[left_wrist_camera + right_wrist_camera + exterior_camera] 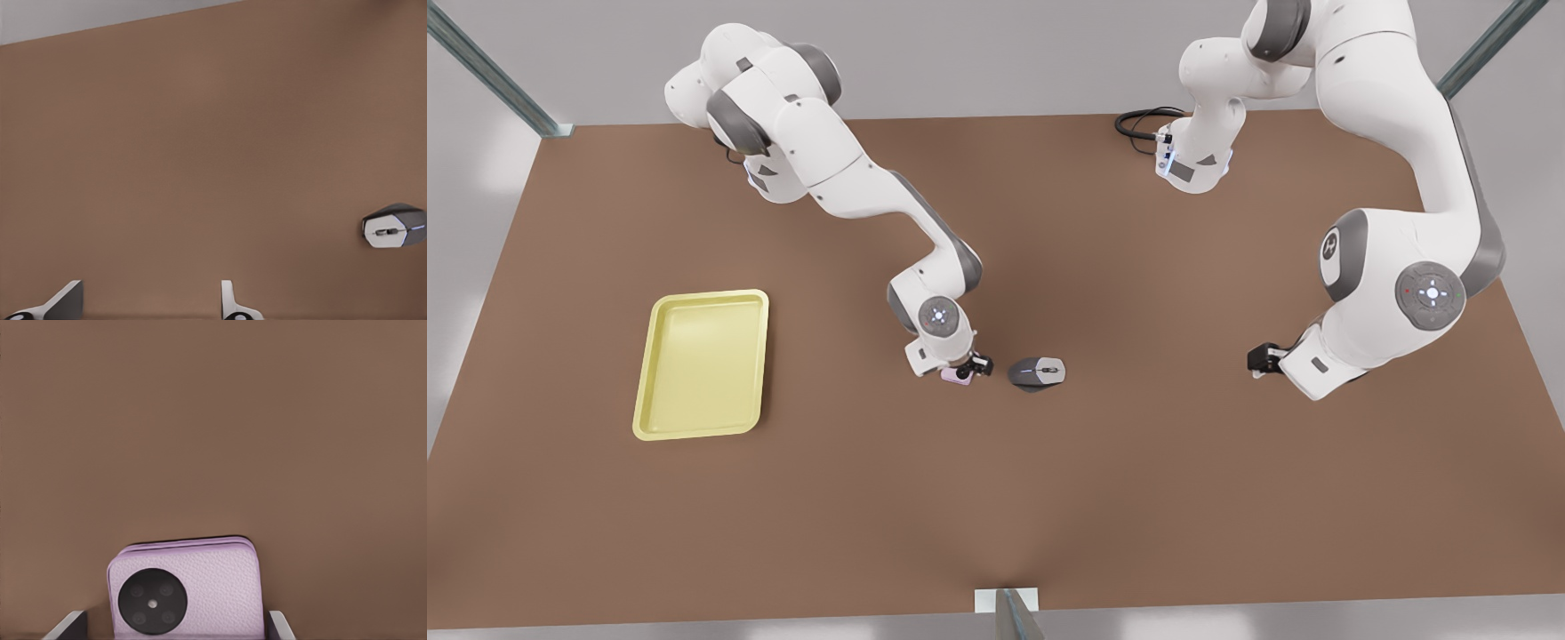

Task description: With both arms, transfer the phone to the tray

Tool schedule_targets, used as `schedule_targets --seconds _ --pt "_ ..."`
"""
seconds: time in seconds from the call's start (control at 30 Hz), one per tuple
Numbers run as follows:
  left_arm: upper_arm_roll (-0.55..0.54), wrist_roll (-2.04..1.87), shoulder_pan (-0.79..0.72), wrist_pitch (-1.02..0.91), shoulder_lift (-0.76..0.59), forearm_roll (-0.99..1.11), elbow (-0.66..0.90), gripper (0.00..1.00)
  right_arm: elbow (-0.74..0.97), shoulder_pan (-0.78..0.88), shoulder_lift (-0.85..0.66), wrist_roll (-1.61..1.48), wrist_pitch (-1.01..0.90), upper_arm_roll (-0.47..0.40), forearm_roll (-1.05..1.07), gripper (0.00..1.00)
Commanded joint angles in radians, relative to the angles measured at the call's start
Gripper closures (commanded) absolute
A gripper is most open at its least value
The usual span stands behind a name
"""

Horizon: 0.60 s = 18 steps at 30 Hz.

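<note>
The pale pink phone lies flat on the brown table, just beside the grey mouse. My right gripper is lowered right over it. In the right wrist view the phone sits between the two fingertips of my right gripper, which is open with a small gap on each side. The pale yellow tray lies far off toward the front view's left. My left gripper hovers high over bare table at the front view's right; in its own view the left gripper is open with nothing between its fingers.
A grey computer mouse rests just on the front view's right of the phone; the mouse also shows in the left wrist view. A black cable coils at the table's far edge. Metal frame posts stand at the corners.
</note>
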Motion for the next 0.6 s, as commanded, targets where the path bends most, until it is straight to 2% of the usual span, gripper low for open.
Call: schedule_targets --seconds 0.0,0.03,0.13,0.3,0.4,0.57 --pt "0.0 -0.024 0.0 -0.001 0.0 0.001 0.001 0.0 -0.001 0.0 -0.001 -0.025 0.02 0.0 0.001 0.0" --pt "0.0 -0.024 0.0 -0.001 0.0 0.0 0.001 0.0 -0.001 0.0 0.0 -0.049 0.015 0.0 0.002 0.09" --pt "0.0 -0.035 -0.002 0.001 0.0 0.0 0.001 0.0 0.001 0.0 0.002 -0.054 0.015 0.0 0.002 0.24" --pt "0.0 -0.049 -0.005 0.001 0.002 0.0 0.001 0.0 0.001 -0.002 -0.012 -0.056 0.007 0.0 0.002 0.23" --pt "0.0 -0.051 -0.005 -0.001 0.002 0.0 0.001 0.0 -0.012 -0.034 -0.076 -0.128 -0.077 -0.006 0.004 0.23" --pt "-0.009 -0.08 -0.006 -0.002 0.0 0.0 0.001 0.0 -0.291 -0.202 -0.302 -0.413 -0.094 -0.011 0.004 0.21"
